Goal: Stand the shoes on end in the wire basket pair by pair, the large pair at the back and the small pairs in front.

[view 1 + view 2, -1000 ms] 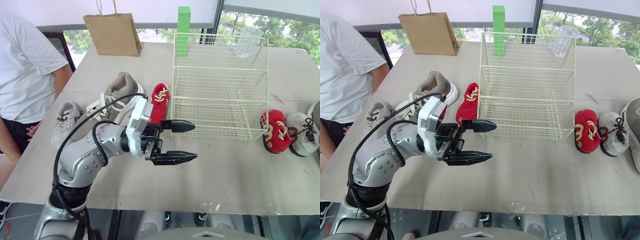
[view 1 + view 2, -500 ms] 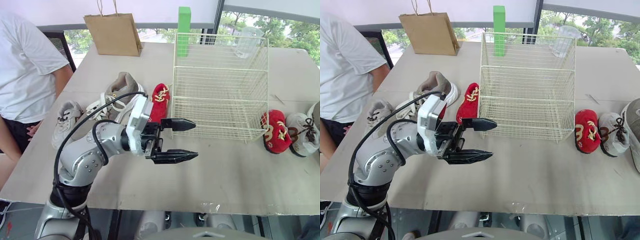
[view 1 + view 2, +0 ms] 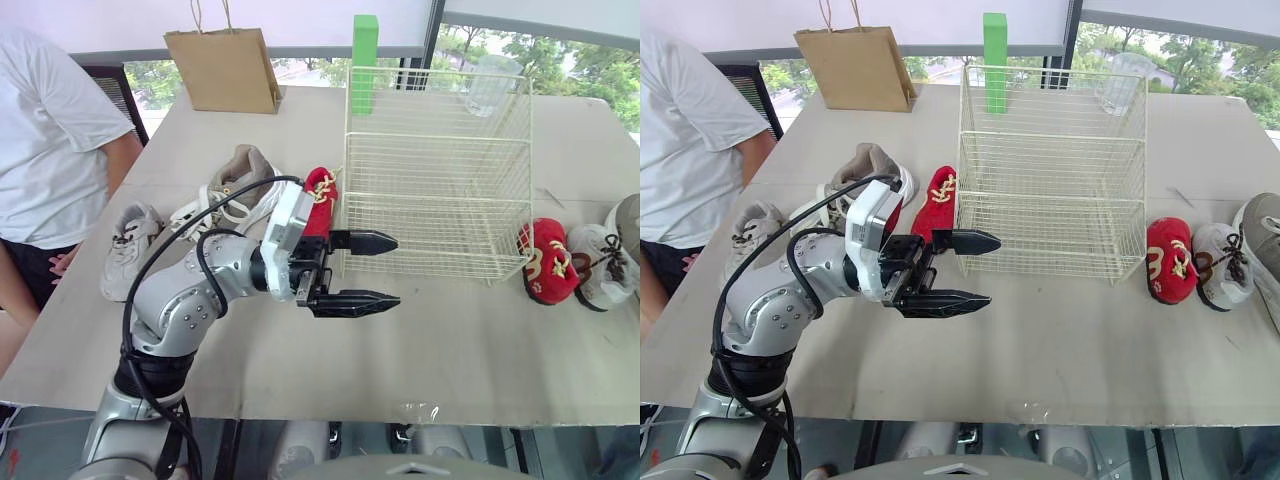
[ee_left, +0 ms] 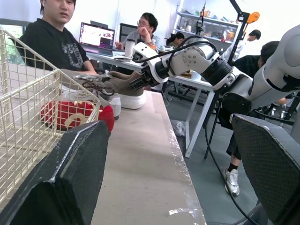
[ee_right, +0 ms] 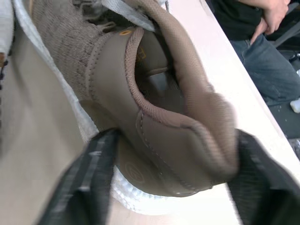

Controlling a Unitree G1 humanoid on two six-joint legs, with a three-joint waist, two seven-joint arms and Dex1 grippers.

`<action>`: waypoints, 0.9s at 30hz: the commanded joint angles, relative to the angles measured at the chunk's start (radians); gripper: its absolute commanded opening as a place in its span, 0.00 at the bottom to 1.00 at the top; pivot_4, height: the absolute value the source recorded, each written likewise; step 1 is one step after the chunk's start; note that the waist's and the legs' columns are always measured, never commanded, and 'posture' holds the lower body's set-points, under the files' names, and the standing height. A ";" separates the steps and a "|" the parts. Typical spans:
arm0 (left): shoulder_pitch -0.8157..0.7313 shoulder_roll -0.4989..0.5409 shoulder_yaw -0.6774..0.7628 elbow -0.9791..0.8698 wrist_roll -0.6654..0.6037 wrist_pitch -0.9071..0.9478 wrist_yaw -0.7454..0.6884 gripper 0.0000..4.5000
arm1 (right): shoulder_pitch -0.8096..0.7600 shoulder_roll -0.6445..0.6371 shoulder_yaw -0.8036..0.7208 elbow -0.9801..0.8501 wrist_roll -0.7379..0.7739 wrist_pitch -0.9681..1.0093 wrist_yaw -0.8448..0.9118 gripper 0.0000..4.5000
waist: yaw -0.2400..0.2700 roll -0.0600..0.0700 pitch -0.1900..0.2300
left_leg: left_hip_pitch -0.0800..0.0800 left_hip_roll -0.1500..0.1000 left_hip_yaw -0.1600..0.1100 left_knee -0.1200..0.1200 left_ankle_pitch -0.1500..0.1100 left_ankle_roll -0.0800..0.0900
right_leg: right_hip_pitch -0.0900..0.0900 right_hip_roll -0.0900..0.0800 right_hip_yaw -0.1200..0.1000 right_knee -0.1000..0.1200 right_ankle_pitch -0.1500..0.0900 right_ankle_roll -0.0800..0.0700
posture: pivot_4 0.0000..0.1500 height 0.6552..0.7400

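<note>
Task target: cream wire basket [image 3: 437, 160], mid-way along the beige table [image 3: 470, 350], holds nothing, so no pair is stood yet. Large brown knit sneaker [image 5: 154, 93] is at the table's right end, with the right gripper [image 5: 176, 135] closing on its heel. Second brown sneaker [image 3: 245, 170] lies left of the basket beside a small red shoe [image 3: 318, 200]. Left gripper [image 3: 398, 270], fingers spread and empty, has edged forward to the basket's front-left corner. Shoes haven't shifted. Likely the large pair goes in first.
</note>
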 commanded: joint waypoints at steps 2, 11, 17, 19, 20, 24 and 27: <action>-0.034 0.011 0.018 0.007 0.016 -0.018 -0.026 1.00 | -0.027 0.023 0.025 0.011 -0.017 -0.016 0.010 0.22 | -0.008 -0.005 -0.003 | 0.003 0.000 0.001 0.000 0.000 0.000 | 0.003 -0.001 0.001 0.000 0.000 0.000 | 1.00 1.00; -0.055 -0.039 0.001 0.056 0.041 -0.028 -0.019 1.00 | 0.009 0.108 -0.134 -0.241 -0.039 -0.067 -0.013 0.00 | -0.013 0.003 0.000 | 0.009 0.001 -0.001 -0.002 -0.002 -0.002 | 0.008 -0.003 0.003 -0.002 0.000 0.000 | 1.00 1.00; -0.123 -0.099 0.009 0.149 0.030 -0.027 -0.024 1.00 | 0.018 0.145 -0.197 -0.436 -0.081 -0.236 -0.020 0.00 | 0.001 0.020 0.003 | 0.007 -0.001 0.000 -0.006 -0.001 0.000 | 0.005 -0.001 0.005 -0.002 0.000 0.000 | 1.00 1.00; -0.149 -0.117 0.018 0.181 0.021 -0.019 -0.020 1.00 | 0.004 0.149 -0.204 -0.460 -0.082 -0.266 -0.021 0.00 | 0.004 0.020 0.003 | 0.007 -0.001 0.002 -0.006 -0.001 0.000 | 0.003 0.000 0.006 -0.001 0.000 0.000 | 1.00 1.00; -0.167 -0.129 0.029 0.199 0.009 -0.008 -0.010 1.00 | -0.009 0.149 -0.213 -0.476 -0.078 -0.284 -0.020 0.00 | 0.005 0.020 0.003 | 0.007 -0.001 0.002 -0.006 -0.001 0.000 | 0.003 0.001 0.006 -0.001 0.000 0.000 | 1.00 1.00; -0.256 -0.171 0.134 0.262 -0.103 0.077 0.123 1.00 | -0.118 0.053 -0.241 -0.529 -0.043 -0.309 0.013 0.00 | 0.005 0.019 0.004 | 0.007 -0.001 0.003 -0.006 -0.001 0.001 | 0.003 0.001 0.005 -0.001 0.000 0.000 | 1.00 1.00; -0.383 -0.223 0.257 0.364 -0.215 0.140 0.339 1.00 | -0.251 -0.097 -0.187 -0.513 0.016 -0.296 0.073 0.00 | 0.002 0.020 0.006 | 0.007 -0.001 0.007 -0.006 0.000 0.001 | 0.000 0.000 0.009 0.001 0.000 0.001 | 1.00 1.00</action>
